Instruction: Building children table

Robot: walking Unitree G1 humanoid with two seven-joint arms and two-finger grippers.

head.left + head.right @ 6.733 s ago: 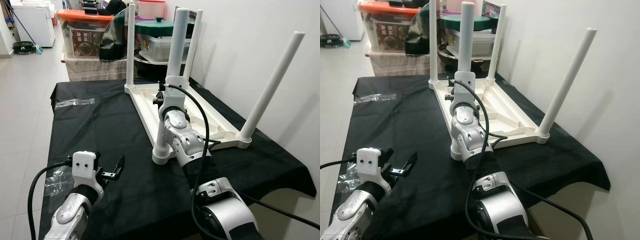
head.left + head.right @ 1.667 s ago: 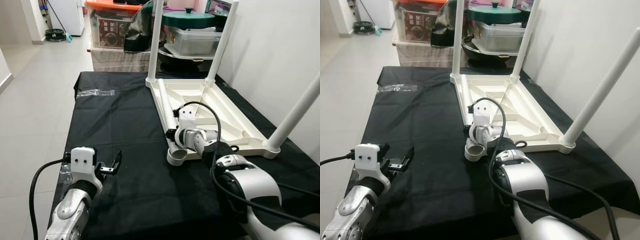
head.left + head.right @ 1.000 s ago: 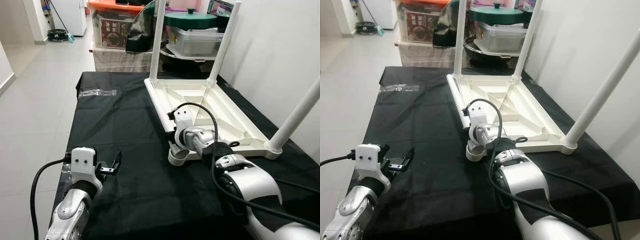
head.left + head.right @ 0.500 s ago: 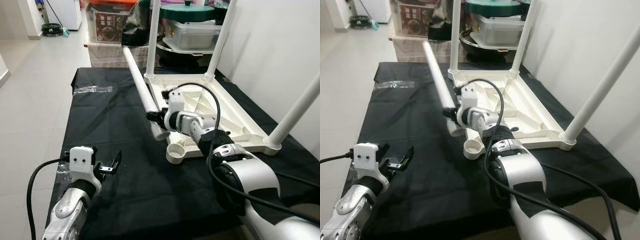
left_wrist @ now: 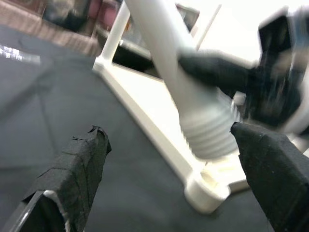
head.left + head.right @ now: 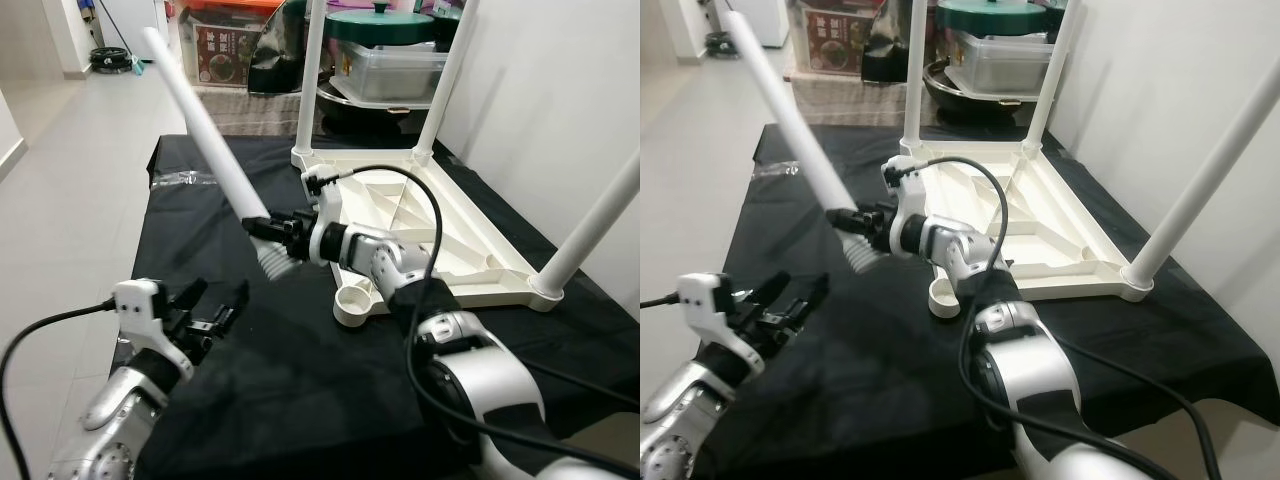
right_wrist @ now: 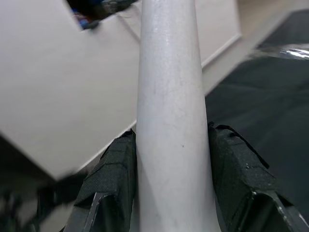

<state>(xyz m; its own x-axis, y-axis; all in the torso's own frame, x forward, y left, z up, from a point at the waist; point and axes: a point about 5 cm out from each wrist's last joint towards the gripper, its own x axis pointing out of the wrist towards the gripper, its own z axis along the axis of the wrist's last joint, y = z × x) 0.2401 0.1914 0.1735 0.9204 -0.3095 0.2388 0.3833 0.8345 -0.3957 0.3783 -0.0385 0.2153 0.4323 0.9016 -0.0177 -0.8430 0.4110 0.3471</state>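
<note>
Loose leg (image 6: 205, 135) swung higher — right gripper (image 6: 268, 227) clamped, left gripper (image 6: 213, 309) spread

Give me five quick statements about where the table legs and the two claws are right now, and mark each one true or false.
1. The right claw is clamped on a loose white leg. True.
2. That leg is screwed into the corner socket nearest the robot. False: it is held in the air, tilted, and the socket stands empty.
3. The tabletop lies upside down on the black cloth. True.
4. Only one leg is fitted to the tabletop. False: three legs stand up from its corners.
5. The left claw is gripping the leg's threaded end. False: its fingers are open, with the threaded end between them, untouched.
</note>
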